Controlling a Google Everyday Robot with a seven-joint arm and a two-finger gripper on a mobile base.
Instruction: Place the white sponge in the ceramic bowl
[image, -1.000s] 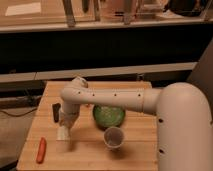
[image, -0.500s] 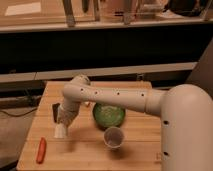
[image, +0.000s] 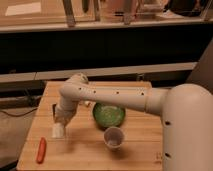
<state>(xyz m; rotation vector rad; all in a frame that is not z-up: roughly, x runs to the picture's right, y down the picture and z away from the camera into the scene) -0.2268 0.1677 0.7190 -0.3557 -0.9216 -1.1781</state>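
The white sponge (image: 58, 131) is a small pale block above the wooden table (image: 145, 145), at the left. My gripper (image: 61, 121) is at the end of the white arm, closed and apparently holding the sponge. The ceramic bowl (image: 109, 114), green inside with a dark rim, sits at the table's middle, to the right of the gripper and sponge. The arm reaches across from the right and passes over the bowl's far side.
A small white cup (image: 114, 137) stands just in front of the bowl. A red-orange stick-shaped object (image: 41, 150) lies near the front left corner. A dark block (image: 54, 108) sits behind the gripper. A small pale object (image: 88, 104) shows under the arm.
The gripper end of the arm has shifted slightly left and up, and the sponge in it appears a little further left. Bowl, cup and red object have not moved.
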